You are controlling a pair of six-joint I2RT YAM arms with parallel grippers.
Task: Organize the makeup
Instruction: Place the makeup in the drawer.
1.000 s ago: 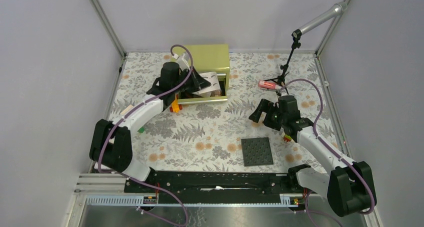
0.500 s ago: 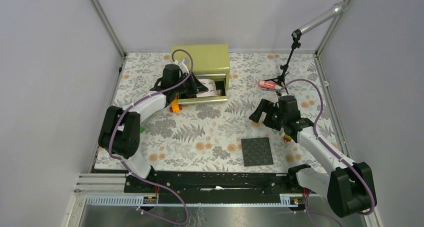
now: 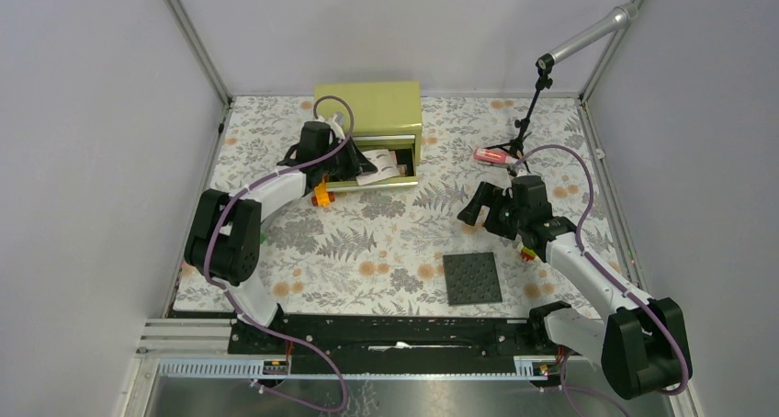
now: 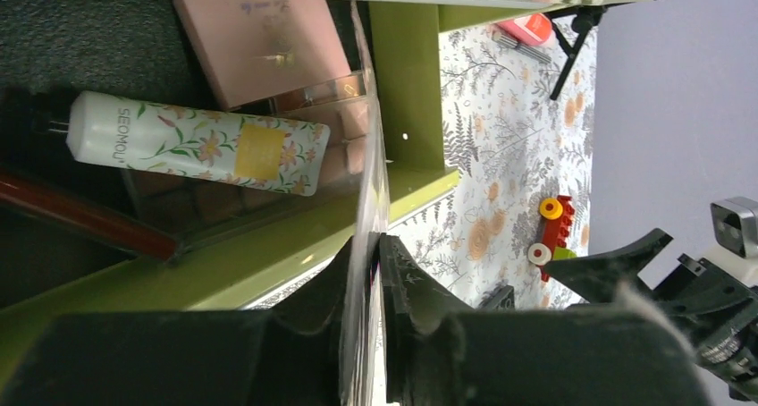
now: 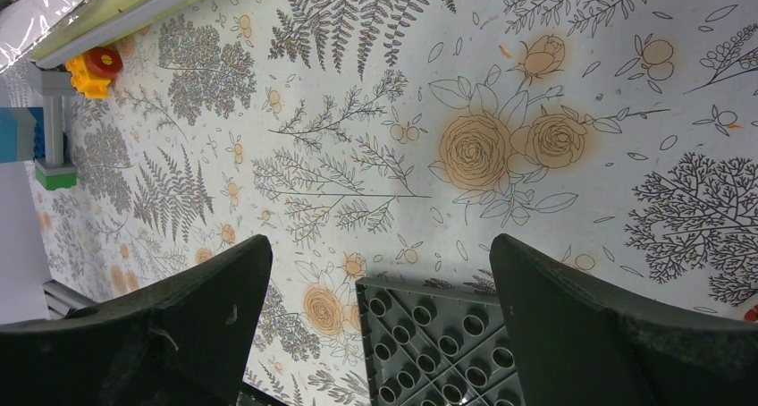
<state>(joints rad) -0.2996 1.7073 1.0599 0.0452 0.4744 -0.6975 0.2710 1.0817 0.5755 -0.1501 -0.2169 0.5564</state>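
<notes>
A green box (image 3: 369, 112) stands open at the back. In the left wrist view it holds a cream floral tube (image 4: 197, 144), a pink square compact (image 4: 259, 44) and a dark red pencil (image 4: 80, 218). My left gripper (image 3: 356, 166) is at the box's front; its jaws (image 4: 375, 263) are shut on a flat white packet. A pink-red tube (image 3: 491, 156) lies on the mat by the stand and also shows in the left wrist view (image 4: 527, 28). My right gripper (image 3: 485, 211) is open and empty, hovering over the mat (image 5: 380, 272).
A dark grey studded plate (image 3: 472, 277) lies at the front right, just below my right gripper (image 5: 438, 343). An orange toy car (image 3: 321, 195) sits by the box's front left corner. A black microphone stand (image 3: 525, 123) stands at the back right. A red toy (image 4: 554, 232) lies by the right arm.
My left gripper has moved down and in toward the box with the flat white packet, which now lies lower over the opening. The left arm's elbow moved slightly right. The right arm has not moved.
</notes>
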